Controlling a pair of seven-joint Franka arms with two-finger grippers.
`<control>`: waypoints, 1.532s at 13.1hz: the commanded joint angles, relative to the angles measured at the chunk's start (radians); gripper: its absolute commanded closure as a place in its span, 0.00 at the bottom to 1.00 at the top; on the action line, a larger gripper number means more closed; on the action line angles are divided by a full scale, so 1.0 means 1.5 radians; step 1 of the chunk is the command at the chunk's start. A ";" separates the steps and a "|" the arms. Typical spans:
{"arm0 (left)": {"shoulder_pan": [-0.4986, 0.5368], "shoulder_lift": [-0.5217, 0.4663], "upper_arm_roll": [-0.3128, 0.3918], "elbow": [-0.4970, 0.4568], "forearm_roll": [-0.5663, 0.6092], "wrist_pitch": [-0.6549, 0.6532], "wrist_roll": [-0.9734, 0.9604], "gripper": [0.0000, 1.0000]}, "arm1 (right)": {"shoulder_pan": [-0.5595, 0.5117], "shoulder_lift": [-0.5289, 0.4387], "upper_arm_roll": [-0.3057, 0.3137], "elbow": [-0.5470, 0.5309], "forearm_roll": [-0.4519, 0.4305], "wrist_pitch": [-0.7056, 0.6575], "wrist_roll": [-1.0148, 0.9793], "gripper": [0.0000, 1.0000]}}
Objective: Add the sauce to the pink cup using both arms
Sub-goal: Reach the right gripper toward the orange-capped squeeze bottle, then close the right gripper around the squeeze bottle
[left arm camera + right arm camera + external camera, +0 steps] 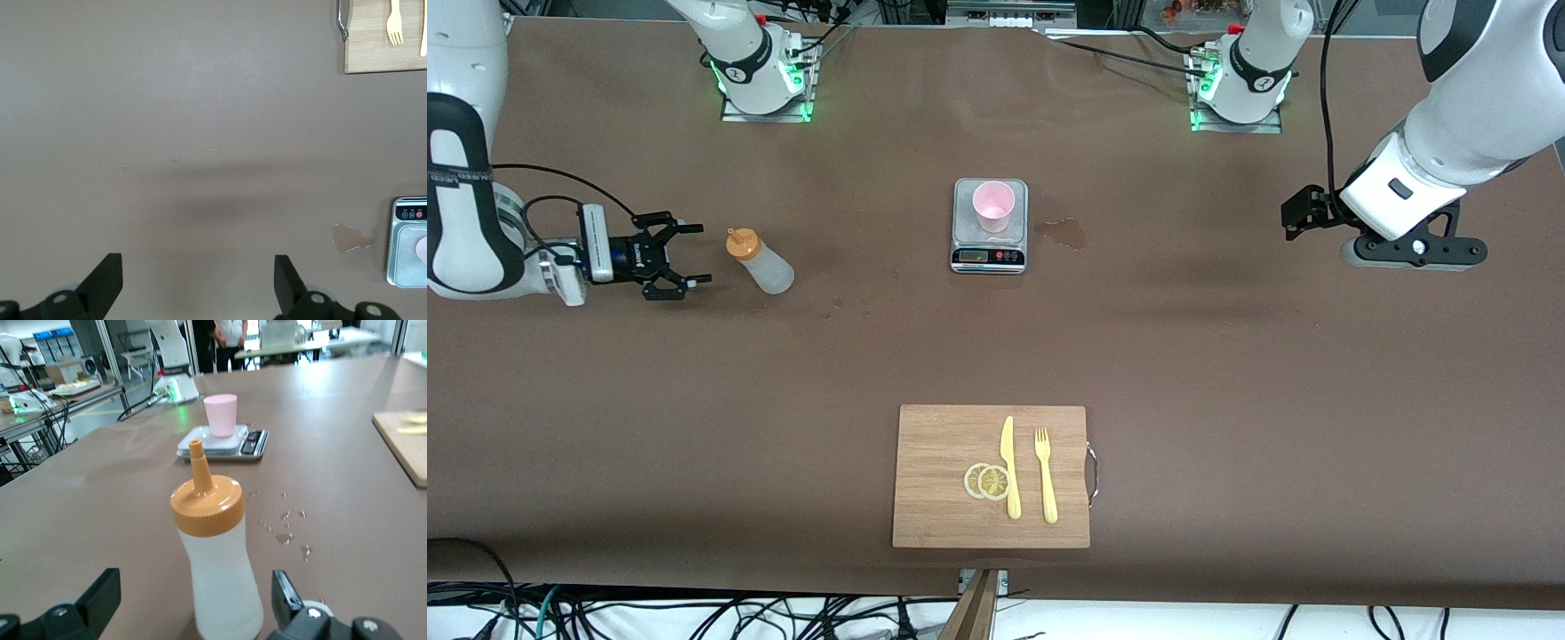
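Note:
The sauce bottle (761, 260), whitish with an orange nozzle cap, stands upright toward the right arm's end of the table. My right gripper (696, 254) is open, low beside the bottle, its fingertips just short of it and not touching. In the right wrist view the bottle (217, 567) stands in line with the gap of the right gripper (193, 600). The pink cup (993, 205) stands on a small kitchen scale (989, 258) mid-table; it also shows in the right wrist view (220, 415). My left gripper (1414, 252) waits open and empty over bare table at the left arm's end, seen in the left wrist view (197, 283).
A liquid spill (1064, 232) lies beside the scale toward the left arm's end. Droplets (287, 537) dot the table near the bottle. A wooden cutting board (938, 444) with a yellow knife (1009, 467), a fork (1045, 474) and lemon slices (987, 481) lies nearer the front camera.

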 commanded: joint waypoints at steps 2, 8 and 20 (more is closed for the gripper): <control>0.000 -0.011 -0.003 -0.004 -0.013 -0.008 0.010 0.00 | -0.005 0.044 0.002 0.010 0.034 -0.024 -0.071 0.00; 0.002 -0.011 0.000 -0.004 -0.014 -0.008 0.010 0.00 | -0.001 0.099 0.018 0.014 0.091 -0.040 -0.119 0.00; 0.005 -0.011 0.001 -0.004 -0.014 -0.008 0.009 0.00 | 0.027 0.143 0.056 0.015 0.156 -0.049 -0.206 0.00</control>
